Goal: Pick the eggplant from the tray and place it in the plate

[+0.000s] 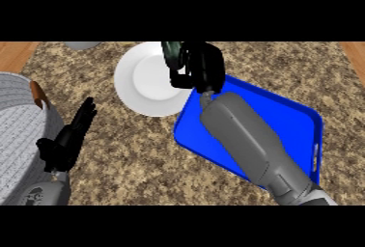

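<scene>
Your right hand [198,67] is curling around the dark eggplant [171,54] over the white plate's [146,79] edge, beside the blue tray [285,120]; your left hand [68,137] is resting open.

You see a bench [121,159] speckled in brown, tan and cream like granite, with plain orange-brown wood showing at its far left and far right corners. On it your eye catches a bright, saturated blue tray [299,120] and a plain white plate [143,82] with no pattern. Your right robot hand [200,67] is black, on a smooth mid-grey forearm [249,140], and it is curled round a very dark, green-tinged eggplant [171,54]. Your left robot hand [71,132] is black too. At the left edge you have a pale grey ribbed basket [18,125] with a reddish-brown handle [37,94].
</scene>
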Available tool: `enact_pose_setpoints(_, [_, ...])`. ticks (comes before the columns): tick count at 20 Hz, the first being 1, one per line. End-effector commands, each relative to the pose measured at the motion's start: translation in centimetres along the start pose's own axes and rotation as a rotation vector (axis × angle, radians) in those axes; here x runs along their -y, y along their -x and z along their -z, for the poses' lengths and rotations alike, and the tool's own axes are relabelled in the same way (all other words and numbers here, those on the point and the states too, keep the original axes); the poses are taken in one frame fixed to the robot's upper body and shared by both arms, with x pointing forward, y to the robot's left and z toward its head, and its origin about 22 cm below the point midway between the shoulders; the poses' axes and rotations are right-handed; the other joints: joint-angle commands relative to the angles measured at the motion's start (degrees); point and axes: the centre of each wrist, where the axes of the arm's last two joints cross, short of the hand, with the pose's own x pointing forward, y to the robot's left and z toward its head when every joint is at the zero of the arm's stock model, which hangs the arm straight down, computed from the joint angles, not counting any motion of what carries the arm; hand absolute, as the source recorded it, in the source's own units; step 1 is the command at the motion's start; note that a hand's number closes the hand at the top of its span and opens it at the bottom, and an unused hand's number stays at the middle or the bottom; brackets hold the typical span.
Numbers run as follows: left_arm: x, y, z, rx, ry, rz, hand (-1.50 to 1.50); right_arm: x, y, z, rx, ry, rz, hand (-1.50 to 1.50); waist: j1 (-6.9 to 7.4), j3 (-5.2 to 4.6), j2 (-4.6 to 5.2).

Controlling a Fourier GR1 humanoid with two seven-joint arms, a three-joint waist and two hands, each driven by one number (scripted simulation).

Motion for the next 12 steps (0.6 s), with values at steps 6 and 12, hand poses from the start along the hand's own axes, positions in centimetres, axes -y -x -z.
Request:
enact_pose_setpoints(6, [0.5, 0.4, 0.7, 0.015, 0.035, 0.003, 0.00, -0.5, -0.5, 2.6, -0.190, 0.107, 0.125, -1.50, 2.28, -0.04, 0.79])
enact_pose_setpoints(12, [2.0, 0.1, 0.3, 0.012, 0.051, -0.004, 0.00, -1.4, 1.4, 1.4, -0.287, 0.102, 0.248, -1.50, 2.69, 0.04, 0.67])
